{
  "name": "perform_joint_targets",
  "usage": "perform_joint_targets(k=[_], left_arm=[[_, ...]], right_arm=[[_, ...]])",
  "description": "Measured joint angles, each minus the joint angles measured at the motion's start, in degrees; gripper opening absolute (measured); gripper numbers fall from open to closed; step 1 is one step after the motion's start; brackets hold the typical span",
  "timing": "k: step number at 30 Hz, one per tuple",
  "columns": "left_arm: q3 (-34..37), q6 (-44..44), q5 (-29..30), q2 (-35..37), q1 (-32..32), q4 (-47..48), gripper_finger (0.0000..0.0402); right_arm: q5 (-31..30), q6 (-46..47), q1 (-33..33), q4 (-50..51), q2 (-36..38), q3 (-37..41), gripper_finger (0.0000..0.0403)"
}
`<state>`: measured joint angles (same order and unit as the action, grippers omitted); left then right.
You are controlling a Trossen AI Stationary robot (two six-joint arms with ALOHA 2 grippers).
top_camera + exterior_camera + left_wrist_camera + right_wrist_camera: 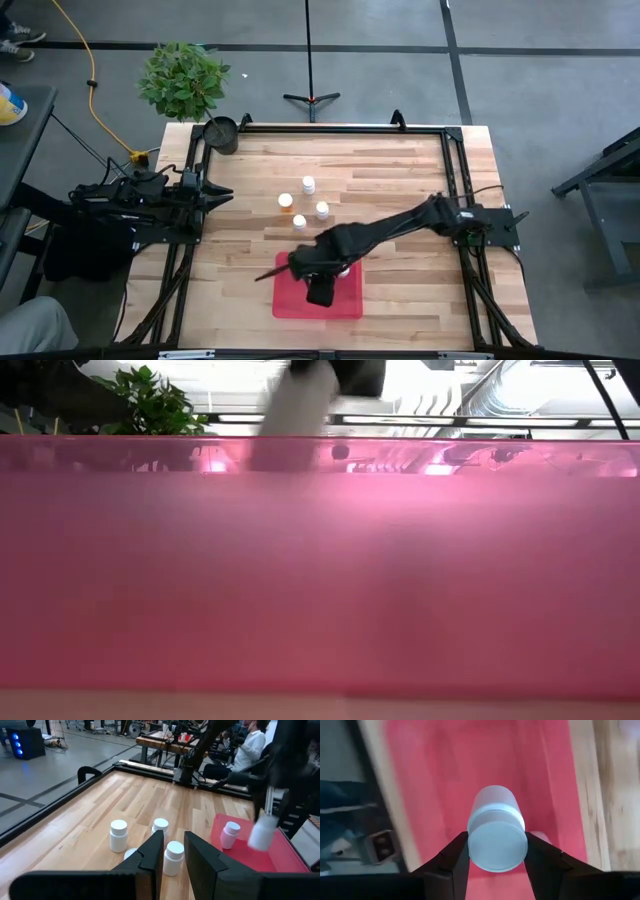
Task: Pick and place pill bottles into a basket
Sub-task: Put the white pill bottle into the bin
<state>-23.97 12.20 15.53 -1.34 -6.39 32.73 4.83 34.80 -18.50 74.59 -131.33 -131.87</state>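
1. Holding a white pill bottle (496, 834) by its cap between both fingers, the right gripper (496, 851) hangs over the red basket (290, 303) at the near middle of the table.
2. One bottle (229, 834) already stands inside the basket, toward its right side, so the carried one is best set down apart from it.
3. Lowering until the bottle's base is close to the basket floor before the fingers part should stop it from tipping or rolling; it now hangs some way above that floor.
4. Keeping the bottle well inside the rim matters, since the basket is shallow.
5. Four more bottles (308, 185) wait on the bare wood just beyond the basket, one showing an orange body (286, 201).
6. The left gripper (172, 851) waits at the table's left edge, its fingers parted and empty, pointed toward those bottles.
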Motion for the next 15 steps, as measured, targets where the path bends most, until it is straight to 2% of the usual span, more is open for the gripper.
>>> perform_joint_targets(k=[8, 15], left_arm=[[0.02, 0.31, -0.37, 0.0, 0.0, 0.02, 0.0111], [0.02, 0.31, -0.42, 0.0, 0.0, 0.28, 0.0111]], right_arm=[[2.26, 2.32, -0.8, 2.36, -6.33, 0.04, 0.0147], [2.31, 2.91, -1.09, 1.42, -7.23, 0.04, 0.0147]])
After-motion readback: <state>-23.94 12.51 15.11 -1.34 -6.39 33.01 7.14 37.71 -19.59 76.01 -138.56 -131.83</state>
